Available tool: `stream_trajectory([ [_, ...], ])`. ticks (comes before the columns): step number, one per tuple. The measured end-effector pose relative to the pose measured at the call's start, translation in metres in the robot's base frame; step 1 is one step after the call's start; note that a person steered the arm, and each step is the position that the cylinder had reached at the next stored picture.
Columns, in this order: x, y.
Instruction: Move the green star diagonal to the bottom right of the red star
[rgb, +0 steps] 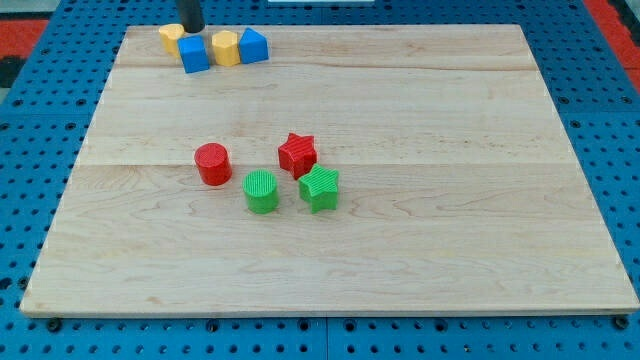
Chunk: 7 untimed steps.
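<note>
**Near board centre: green star at the red star's five o'clock**

Near the middle of the wooden board (420, 260), the red star (297, 153) and the green star (320, 188) sit together. The green star lies at roughly five o'clock from the red star; the two appear to touch or nearly touch at their facing points, and I cannot tell which.

A green cylinder (261, 191) stands just beside the green star, at its nine o'clock, with a narrow gap between them. A red cylinder (212, 163) stands at the red star's nine o'clock, apart from it, and at about ten o'clock from the green cylinder.

My tip (190, 29) is at the board's top edge, toward the view's left, well apart from both stars. It sits at about eleven o'clock from the red star. I carry no jaws, only a dark rod, so nothing is grasped.

Four blocks cluster around my tip. A yellow block (171, 38) lies at its eight o'clock. A blue block (194, 54) lies at its six o'clock, close below. A second yellow block (226, 47) and a second blue block (254, 45) lie at its four o'clock, side by side.

The board rests on a blue pegboard (40, 120).
</note>
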<state>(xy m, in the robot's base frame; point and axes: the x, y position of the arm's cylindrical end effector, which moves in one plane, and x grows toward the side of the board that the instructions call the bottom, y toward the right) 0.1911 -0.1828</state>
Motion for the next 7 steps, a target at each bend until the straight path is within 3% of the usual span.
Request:
stream_trajectory([
  [7,0.000,0.014],
])
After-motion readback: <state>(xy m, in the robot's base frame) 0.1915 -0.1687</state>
